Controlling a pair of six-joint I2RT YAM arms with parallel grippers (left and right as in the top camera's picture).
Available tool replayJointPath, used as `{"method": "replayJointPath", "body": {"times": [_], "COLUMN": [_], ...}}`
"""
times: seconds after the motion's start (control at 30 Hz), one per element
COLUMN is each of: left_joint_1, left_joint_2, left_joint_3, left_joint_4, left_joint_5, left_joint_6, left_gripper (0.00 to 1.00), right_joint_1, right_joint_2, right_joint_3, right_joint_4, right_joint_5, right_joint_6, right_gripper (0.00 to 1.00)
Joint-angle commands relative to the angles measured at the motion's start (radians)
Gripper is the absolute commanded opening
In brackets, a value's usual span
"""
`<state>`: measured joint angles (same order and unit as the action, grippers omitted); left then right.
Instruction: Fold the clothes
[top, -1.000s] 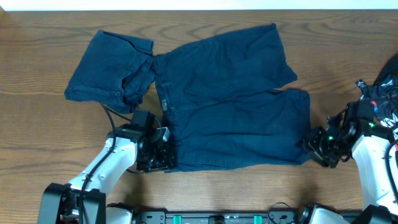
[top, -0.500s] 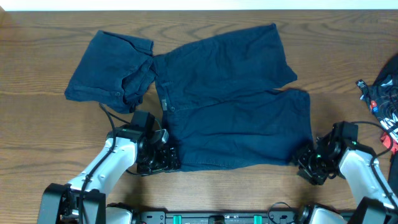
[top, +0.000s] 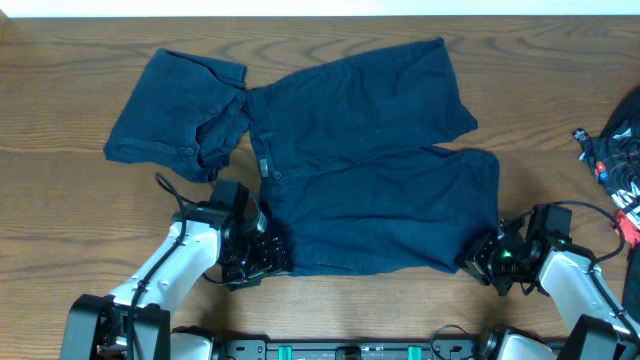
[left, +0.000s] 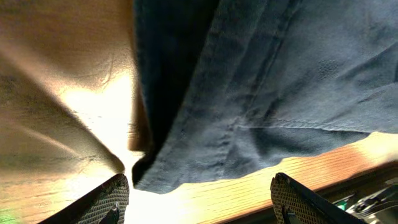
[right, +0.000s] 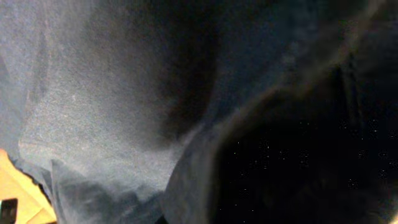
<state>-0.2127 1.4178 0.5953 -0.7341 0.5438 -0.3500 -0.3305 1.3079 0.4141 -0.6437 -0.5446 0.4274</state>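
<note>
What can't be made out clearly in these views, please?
Fingers of the right tool: right wrist view, dark blurred fabric of the spread shorts fills the frame.
Black printed fabric: overhead, cut off by the right edge.
Bunched shorts: overhead, own folds hide their legs.

White shells cover the left arm (top: 160, 268) and right arm (top: 575, 285); the left claw (top: 272, 258) and right claw (top: 472, 262) are black. A thin black cable (top: 170, 187) loops beside the left arm.
</note>
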Motion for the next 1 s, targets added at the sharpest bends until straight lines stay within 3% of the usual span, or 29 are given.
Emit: {"method": "replayJointPath", "body": {"times": [0.0,0.23,0.63,0.97], "left_joint_1": [-0.001,-0.001,-0.001,-0.001], "left_joint_2": [0.007,0.007,0.007,0.007], "left_joint_3": [-0.006,-0.006,-0.017,-0.081], "left_joint_4": [-0.006,0.000,0.022,0.151], "left_joint_5": [0.010,0.009,0.010,0.010], "left_joint_6": [-0.030,-0.030,-0.076,-0.224], "left_gripper": [0.75,0.75,0.74,0.56], "right_joint_1": [0.004,0.004,0.004,0.004], "right_joint_2": [0.000,-0.056,-0.066,-0.066], "right_joint_3": [0.048,0.233,0.278,0.278], "right_joint_4": [-0.034,-0.215,-0.221,-0.212], "right_joint_5": [-0.049,-0.055,-0.047,-0.047], "right_joint_6": [-0.025,0.019,0.085,0.085], "right_gripper": [0.01,0.01,0.01,0.01]}}
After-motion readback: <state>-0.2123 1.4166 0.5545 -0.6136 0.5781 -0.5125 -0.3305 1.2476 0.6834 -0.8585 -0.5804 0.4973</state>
